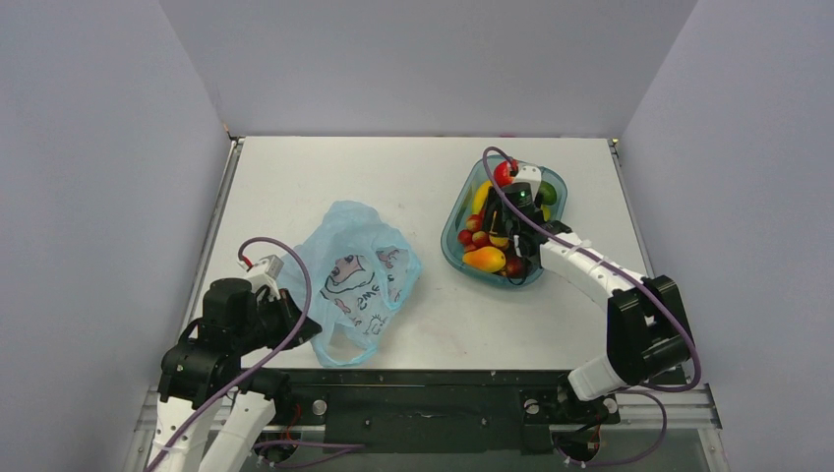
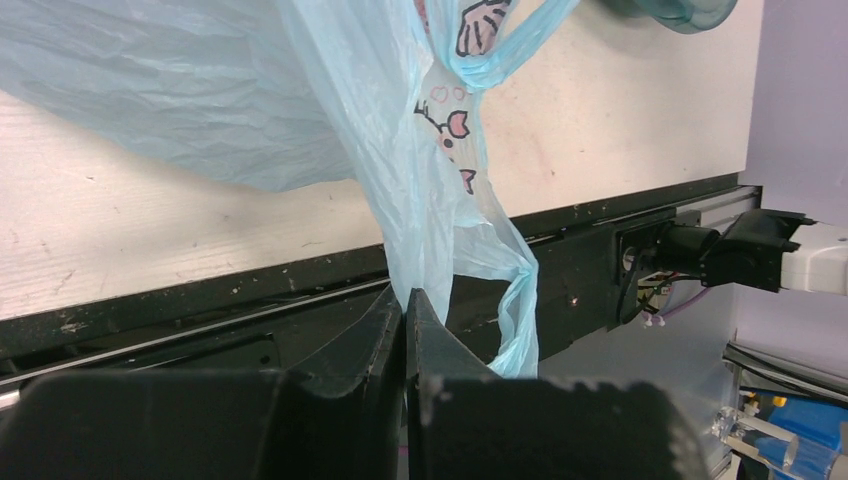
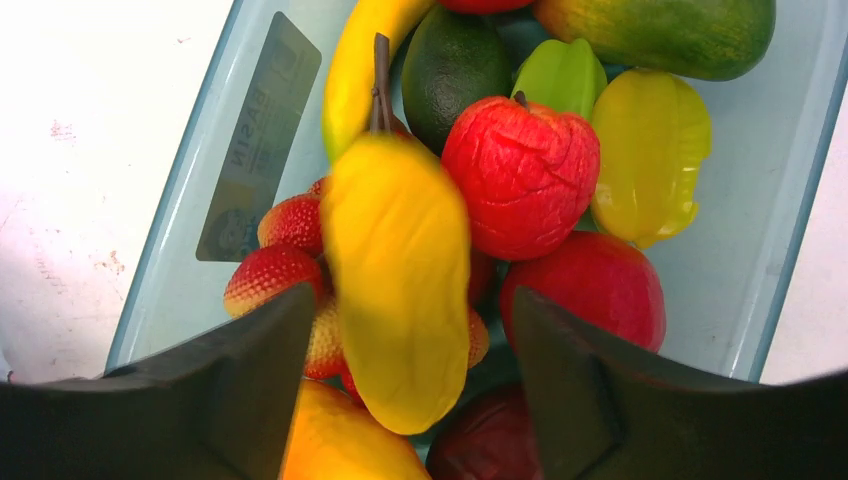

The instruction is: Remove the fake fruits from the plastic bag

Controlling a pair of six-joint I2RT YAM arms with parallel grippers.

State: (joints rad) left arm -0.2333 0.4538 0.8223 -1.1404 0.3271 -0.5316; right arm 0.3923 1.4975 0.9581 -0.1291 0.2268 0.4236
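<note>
Over the teal tub (image 1: 449,248) at the far right, the right gripper (image 3: 410,305) hangs with jaws parted. A short yellow fruit (image 3: 400,290) sits between them, touching neither finger, above the strawberries (image 3: 290,225). Near left, the left gripper (image 2: 405,310) pinches tight a fold of the plastic bag (image 1: 354,275), which lies crumpled on the table (image 1: 393,177).

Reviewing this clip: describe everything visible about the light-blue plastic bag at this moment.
The plastic bag is thin, crinkly, translucent light-blue film printed with black-and-pink cartoon figures and lettering. It lies slumped and fairly flat on the table, left of centre, one loop handle reaching toward the near edge. The left gripper is shut on a stretched fold of film beside a twisted handle. Whether anything is inside cannot be told.
</note>
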